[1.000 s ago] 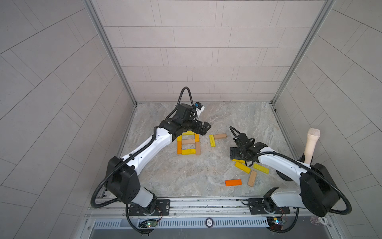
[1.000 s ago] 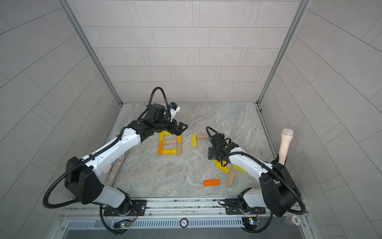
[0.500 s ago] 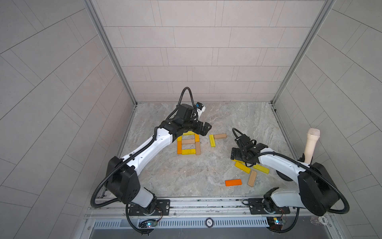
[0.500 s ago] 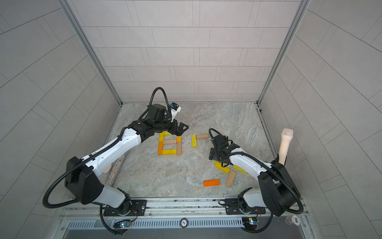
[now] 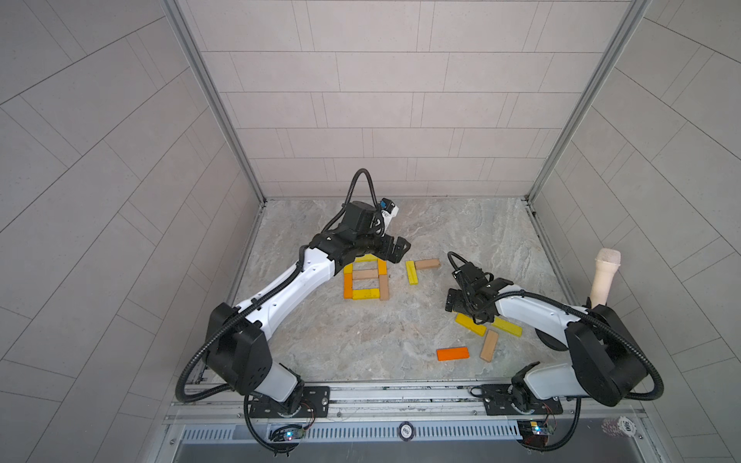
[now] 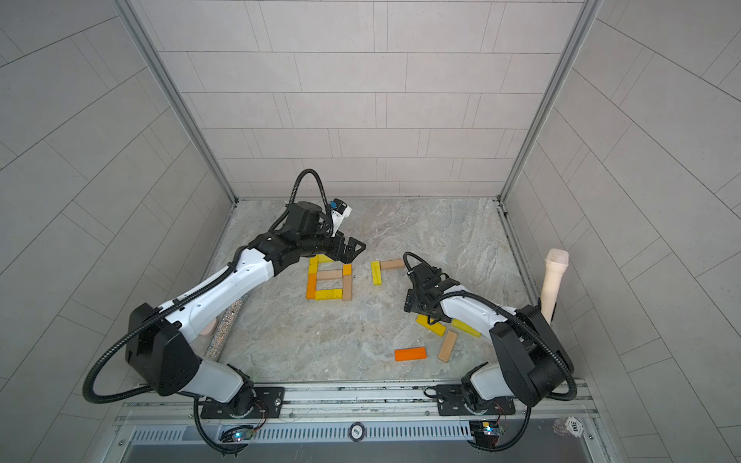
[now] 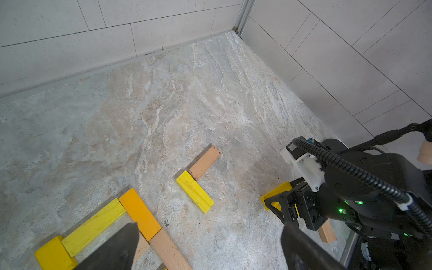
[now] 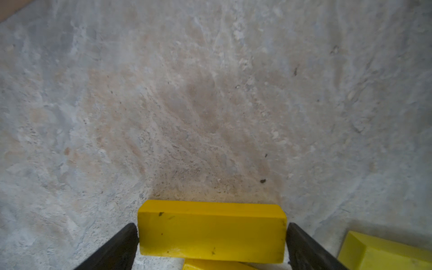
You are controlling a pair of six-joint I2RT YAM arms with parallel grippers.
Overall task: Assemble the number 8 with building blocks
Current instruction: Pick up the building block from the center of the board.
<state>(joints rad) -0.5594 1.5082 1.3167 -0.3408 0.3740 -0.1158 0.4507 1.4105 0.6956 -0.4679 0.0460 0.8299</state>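
Hardly anything has shifted in the last second. Your right hand (image 8: 211,228) stands open, straddling a yellow block (image 8: 210,236) end to end on the bench (image 5: 361,344), right of centre in both top views. Your left hand (image 7: 209,230) hangs open over the upper edge of the number 8 (image 5: 365,274), just left of centre.

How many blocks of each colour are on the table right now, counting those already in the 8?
yellow blocks: 7
orange blocks: 3
tan blocks: 4
Total: 14.
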